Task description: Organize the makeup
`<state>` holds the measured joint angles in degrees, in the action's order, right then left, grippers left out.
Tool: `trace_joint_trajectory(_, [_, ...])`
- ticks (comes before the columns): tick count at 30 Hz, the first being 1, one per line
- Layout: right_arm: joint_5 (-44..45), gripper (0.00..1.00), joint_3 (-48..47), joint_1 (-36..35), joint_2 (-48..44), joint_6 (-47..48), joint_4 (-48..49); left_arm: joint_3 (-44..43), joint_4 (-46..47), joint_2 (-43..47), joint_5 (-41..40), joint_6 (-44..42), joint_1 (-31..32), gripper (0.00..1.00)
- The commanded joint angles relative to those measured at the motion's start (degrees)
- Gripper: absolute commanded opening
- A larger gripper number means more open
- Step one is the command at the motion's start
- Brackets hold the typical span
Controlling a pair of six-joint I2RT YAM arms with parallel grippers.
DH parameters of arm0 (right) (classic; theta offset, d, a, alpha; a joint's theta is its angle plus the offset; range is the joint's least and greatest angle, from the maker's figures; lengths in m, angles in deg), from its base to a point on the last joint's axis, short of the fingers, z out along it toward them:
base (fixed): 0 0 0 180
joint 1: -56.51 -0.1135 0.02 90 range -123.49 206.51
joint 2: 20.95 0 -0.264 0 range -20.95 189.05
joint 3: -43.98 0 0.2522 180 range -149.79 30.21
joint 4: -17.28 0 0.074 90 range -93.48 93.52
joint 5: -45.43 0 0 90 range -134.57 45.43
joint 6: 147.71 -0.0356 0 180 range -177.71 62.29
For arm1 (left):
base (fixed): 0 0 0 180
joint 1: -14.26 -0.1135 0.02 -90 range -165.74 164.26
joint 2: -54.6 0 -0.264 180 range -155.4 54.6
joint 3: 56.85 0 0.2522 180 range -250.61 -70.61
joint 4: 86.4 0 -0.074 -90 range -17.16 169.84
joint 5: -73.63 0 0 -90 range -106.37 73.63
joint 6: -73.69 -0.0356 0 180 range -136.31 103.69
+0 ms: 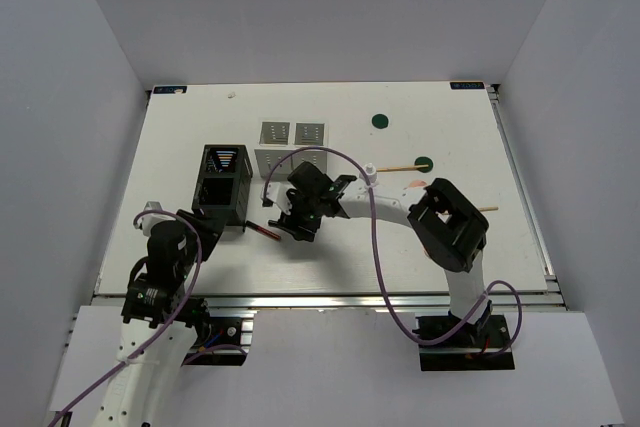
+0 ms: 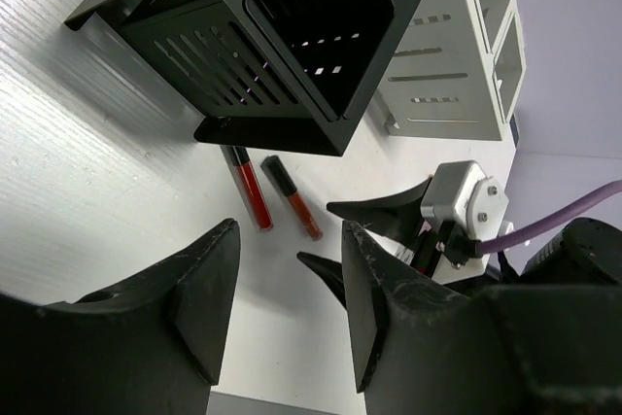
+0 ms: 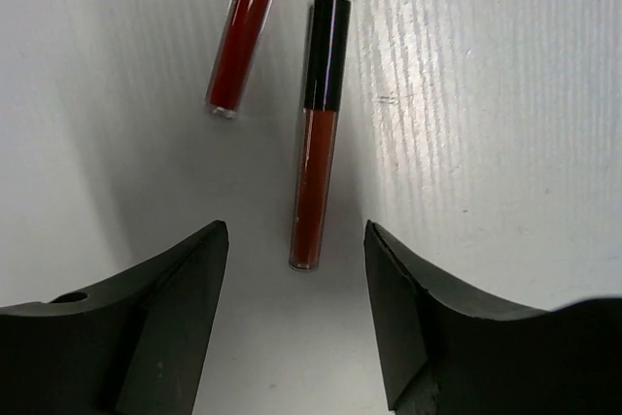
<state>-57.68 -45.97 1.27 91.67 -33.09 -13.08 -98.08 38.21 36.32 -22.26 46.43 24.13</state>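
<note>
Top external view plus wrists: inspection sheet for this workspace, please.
Surface: white table, things scattered across it.
Job's things: two red-and-black tubes flat by the black holder; green discs, wooden sticks loose on the right half.
Organizers: black holder and white box, standing mid-table.
Grippers: left gripper open, empty; right gripper open, poised over one tube.
Cables: purple cable arcs above the table.
Surroundings: plain grey walls; nothing else seen.
</note>
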Motion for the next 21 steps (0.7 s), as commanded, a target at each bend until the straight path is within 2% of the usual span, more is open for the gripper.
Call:
trace_joint_trajectory(1, [2.38,0.63,-2.65,-0.48,1.55,0.60,-0.71,-0.75,-0.82,0.62,0.35,-0.52,-0.20,0.56])
trace_joint_trajectory(9, [2.82,0.61,-5.10,-1.88,5.32,-0.10,2.10,-0.40,-1.09,0.62,0.97,-0.87,-0.20,0.56])
trace_joint_trajectory(14, [3.52,0.52,-10.47,-1.97,10.50,-0.72,1.40,-0.66,-1.09,-0.35,1.23,-1.65,-0.20,0.56])
trace_joint_trajectory(18, [4.14,0.24,-10.40,-1.71,10.61,-0.54,1.04,-0.84,-1.79,-0.44,1.06,-1.92,-0.20,0.56])
trace_joint_trajectory(19, [4.83,0.10,-9.00,-1.54,10.26,-0.80,1.30,-0.84,-1.97,-0.18,0.97,-1.83,-0.20,0.56])
trace_joint_trajectory(21, [5.02,0.00,-6.97,-0.75,8.59,-1.33,2.53,-0.66,-2.49,0.35,0.71,-1.48,-0.20,0.56])
